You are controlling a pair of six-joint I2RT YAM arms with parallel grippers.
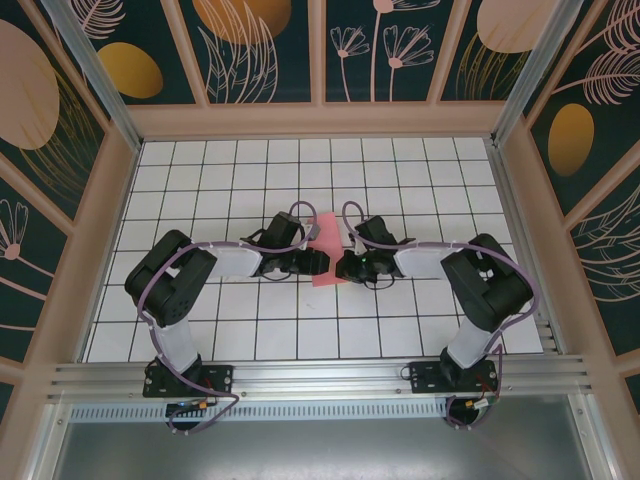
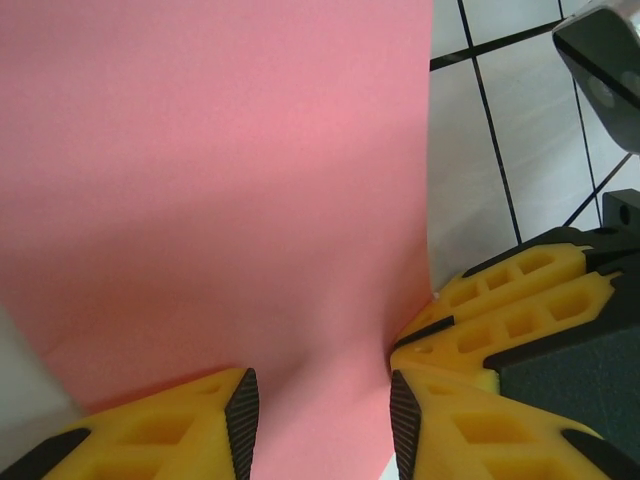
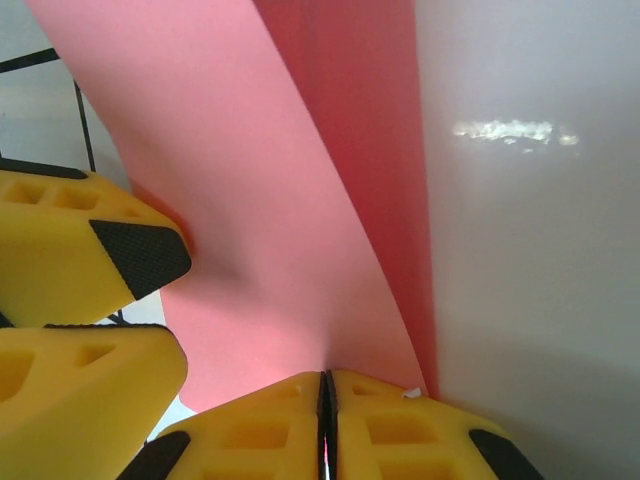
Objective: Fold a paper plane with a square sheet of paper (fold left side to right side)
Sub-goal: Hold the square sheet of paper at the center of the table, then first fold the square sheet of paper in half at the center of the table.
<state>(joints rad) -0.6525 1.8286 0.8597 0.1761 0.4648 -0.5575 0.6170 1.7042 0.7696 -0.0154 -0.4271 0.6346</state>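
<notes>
The square sheet of paper (image 1: 326,225) is salmon pink and lies at the middle of the tiled table, between both grippers. In the left wrist view the paper (image 2: 220,180) spreads under my left gripper (image 2: 322,400), whose black pads stand apart over it, open. My right gripper (image 3: 325,385) is shut on the right edge of the paper (image 3: 260,230), and the pinched layer lifts and curves up off the table. The two grippers sit almost touching: the right one's yellow fingers (image 2: 510,300) lie just right of the left gripper, and the left one's fingers (image 3: 80,250) show beside the right one.
The table (image 1: 250,190) is white grid tiles, boxed in by wooden-framed patterned walls (image 1: 110,180) on three sides. An aluminium rail (image 1: 320,375) runs along the near edge by the arm bases. Bare tiles lie all round the paper.
</notes>
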